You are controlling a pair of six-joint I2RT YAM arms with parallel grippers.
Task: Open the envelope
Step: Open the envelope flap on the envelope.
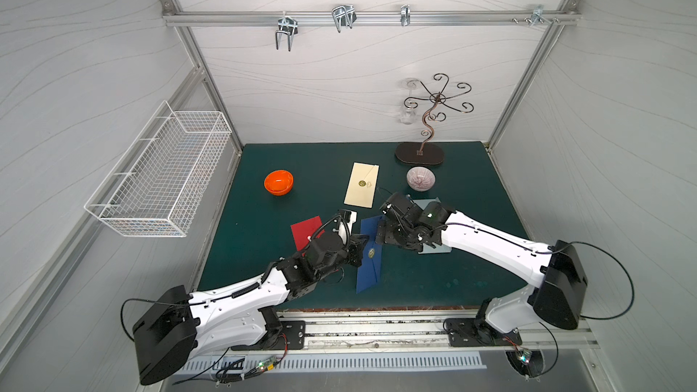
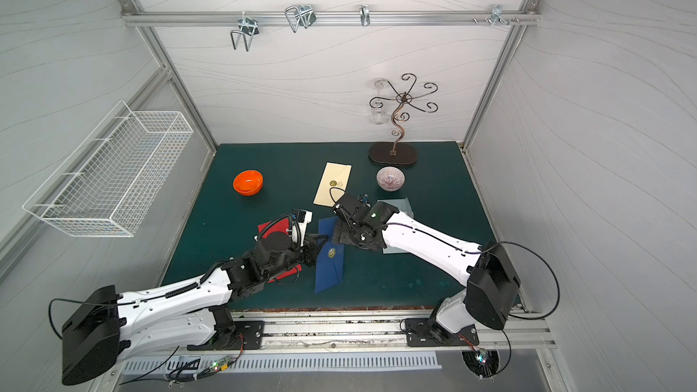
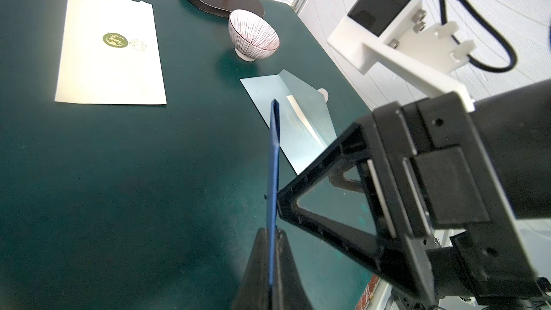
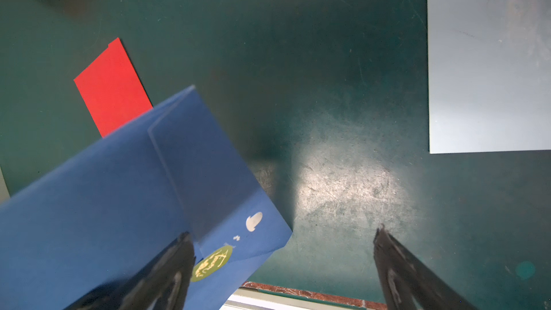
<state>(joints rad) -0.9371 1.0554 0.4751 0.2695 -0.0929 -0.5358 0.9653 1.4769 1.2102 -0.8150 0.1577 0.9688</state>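
Right, my left hand (image 3: pixel 272 232) is pressed together on the blue envelope (image 3: pixel 273 159), pinching its edge between both fingers. In the left wrist view the sheet stands edge-on, rising straight out of the grip. In both top views the blue envelope sits mid-bench toward the front, between my two arms, tipped up rather than lying flat. Whether its near end rests on the bench (image 1: pixel 433 277) I cannot tell.

My right hand (image 4: pixel 283 234) is spread wide and holds nothing. One of its fingers (image 4: pixel 167 263) lies over the envelope's face, just beside the round green-gold seal (image 4: pixel 212 263). The other hangs over bare bench, well apart from the paper. A corner of the envelope pokes into the gap between them. From the left wrist view that first finger's tip meets the blue sheet, and it looks like touching.

Around me: a red envelope (image 1: pixel 306 228) partly under my left arm and a cream envelope (image 1: pixel 361 190) flat farther back. A pale blue envelope (image 3: pixel 298 114) lies under my right arm with its flap unfolded. An orange bowl (image 1: pixel 278 182) and a striped bowl (image 1: pixel 420 178) are there too.
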